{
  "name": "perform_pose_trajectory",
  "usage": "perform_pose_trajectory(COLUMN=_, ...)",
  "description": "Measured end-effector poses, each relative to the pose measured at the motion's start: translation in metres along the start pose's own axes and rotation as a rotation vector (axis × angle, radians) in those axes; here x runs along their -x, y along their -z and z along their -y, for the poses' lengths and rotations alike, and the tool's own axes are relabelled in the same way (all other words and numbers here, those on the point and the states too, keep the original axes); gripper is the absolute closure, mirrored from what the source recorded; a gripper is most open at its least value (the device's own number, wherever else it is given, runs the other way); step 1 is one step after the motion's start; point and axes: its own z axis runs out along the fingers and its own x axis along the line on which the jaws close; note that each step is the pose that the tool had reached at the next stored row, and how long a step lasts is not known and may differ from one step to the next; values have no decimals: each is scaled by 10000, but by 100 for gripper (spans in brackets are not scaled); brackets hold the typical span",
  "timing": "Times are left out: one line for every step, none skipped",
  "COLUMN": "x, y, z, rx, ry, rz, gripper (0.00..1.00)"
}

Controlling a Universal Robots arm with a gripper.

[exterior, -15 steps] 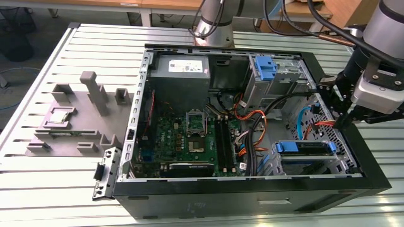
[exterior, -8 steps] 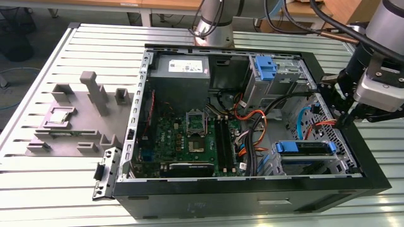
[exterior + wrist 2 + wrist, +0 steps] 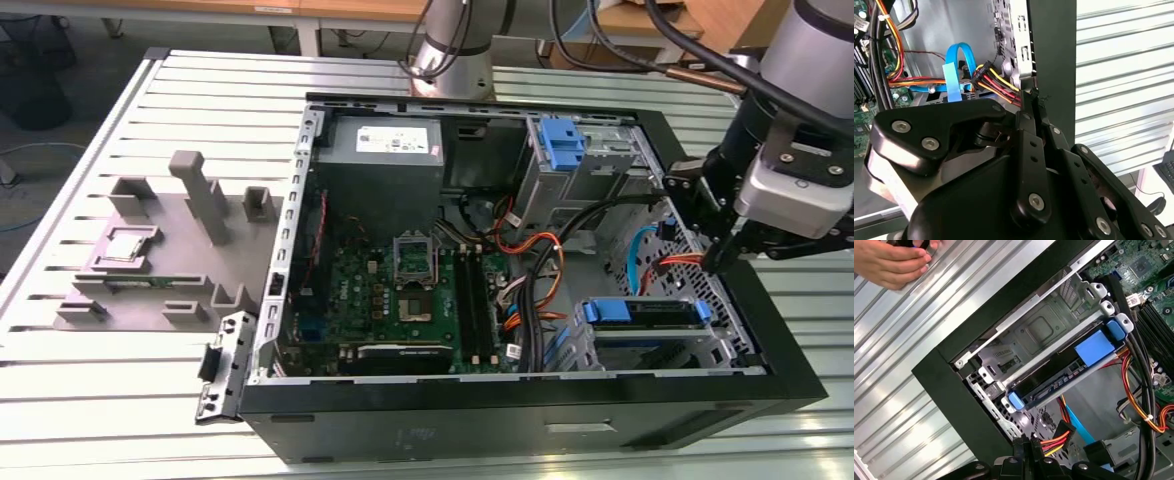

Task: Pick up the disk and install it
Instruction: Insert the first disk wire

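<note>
The disk (image 3: 646, 312) lies flat in the drive cage at the near corner of the open computer case (image 3: 534, 405), on the exterior view's right. Its blue bracket shows on top. In the first wrist view the disk (image 3: 1064, 377) sits slotted in the grey cage, with blue bracket tabs at both ends. My gripper (image 3: 722, 262) hangs just inside the case's side wall, beyond the disk and apart from it. Its black fingers (image 3: 1026, 107) are almost shut, most likely on a thin cable, next to a bundle of red and yellow wires (image 3: 996, 82).
A tall blue latch piece (image 3: 562, 142) on a grey cage stands at the back of the case, beside the grey power supply (image 3: 384, 142). Orange and black cables (image 3: 534, 265) cross beside the motherboard (image 3: 400, 290). A grey fixture (image 3: 160, 250) rests on the slatted table. A person's hand (image 3: 894, 262) is outside the case.
</note>
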Motion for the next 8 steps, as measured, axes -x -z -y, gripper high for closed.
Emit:
perform_pose_trajectory(x=0, y=0, z=0, rx=19, ry=-93, rz=-15, gripper=83)
perform_pose_trajectory(x=0, y=1, z=1, rx=56, ry=-266, rz=-44, gripper=83)
perform_pose_trajectory(x=0, y=0, z=1, rx=88, ry=-440, rz=-71, gripper=83)
perform_pose_trajectory(x=0, y=0, z=0, rx=120, ry=-617, rz=-97, gripper=83)
perform_pose_trajectory(x=1, y=-1, z=0, rx=155, ry=-809, rz=-125, gripper=83)
perform_pose_trajectory(x=1, y=-1, z=0, rx=187, ry=-983, rz=-152, gripper=83)
perform_pose_trajectory(x=1, y=-1, z=0, rx=221, ry=-1159, rz=-178, gripper=83)
perform_pose_trajectory(x=1, y=-2, z=-1, rx=252, ry=-1333, rz=-204, gripper=83)
